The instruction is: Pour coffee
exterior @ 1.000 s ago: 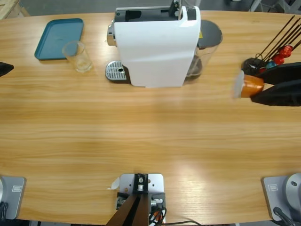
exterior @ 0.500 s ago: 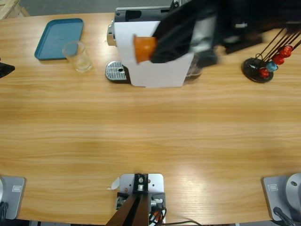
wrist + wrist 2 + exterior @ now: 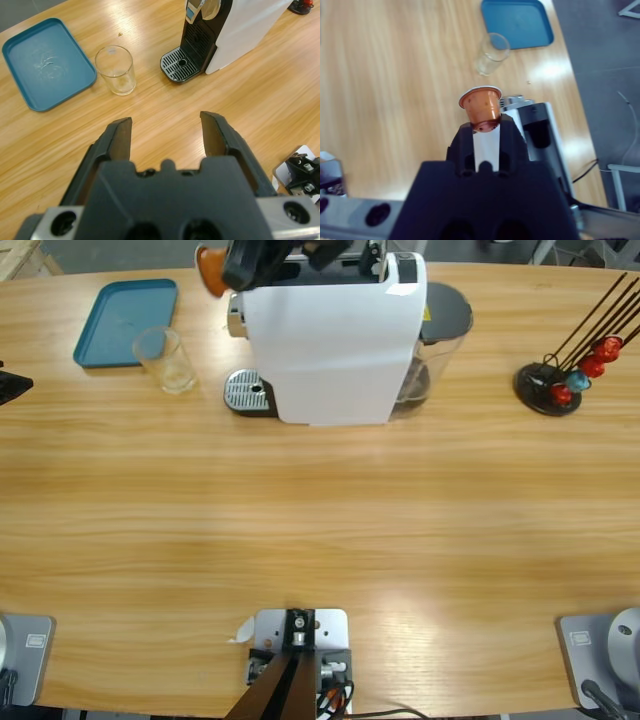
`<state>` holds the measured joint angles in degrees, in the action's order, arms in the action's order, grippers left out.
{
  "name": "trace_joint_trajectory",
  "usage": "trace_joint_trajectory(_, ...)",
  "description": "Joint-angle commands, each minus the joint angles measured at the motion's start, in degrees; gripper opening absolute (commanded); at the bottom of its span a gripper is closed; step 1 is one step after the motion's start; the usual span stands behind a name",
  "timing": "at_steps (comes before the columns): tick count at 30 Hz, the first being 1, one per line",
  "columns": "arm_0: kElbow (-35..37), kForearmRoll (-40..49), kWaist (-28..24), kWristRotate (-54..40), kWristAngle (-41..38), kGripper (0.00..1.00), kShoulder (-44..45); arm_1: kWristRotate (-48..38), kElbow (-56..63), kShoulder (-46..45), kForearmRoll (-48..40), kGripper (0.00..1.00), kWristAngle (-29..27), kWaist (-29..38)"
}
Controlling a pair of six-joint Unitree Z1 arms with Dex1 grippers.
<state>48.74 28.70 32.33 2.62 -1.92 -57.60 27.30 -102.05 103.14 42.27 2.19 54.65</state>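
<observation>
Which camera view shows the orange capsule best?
The right wrist view: the orange capsule sits centred in the right gripper. The high view shows it small at the top edge, partly hidden. The left wrist view doesn't show it.

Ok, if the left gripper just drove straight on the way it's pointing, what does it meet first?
Probably the coffee machine first: the left gripper, jaws open, points forward and down at the coffee machine's drip grate. Depth is unclear.
</observation>
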Motion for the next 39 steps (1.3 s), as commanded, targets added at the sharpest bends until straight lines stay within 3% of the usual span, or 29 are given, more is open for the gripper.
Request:
trace_joint_trajectory(1,-2.4,-0.5,0.5,-0.2,-1.2,0.586,0.4,2.0,0.0,3.5,-1.5,0.000,-1.3,-4.6)
trace_joint_trajectory(23,-2.5,-0.5,0.5,-0.3,-1.3,0.586,0.2,3.3,0.0,8.3,-4.1,0.000,-0.2,-7.7)
trace_joint_trajectory(39,-2.4,-0.8,0.5,-0.3,-1.4,0.586,-0.4,3.6,2.5,6.0,-4.1,0.000,-0.4,-10.0)
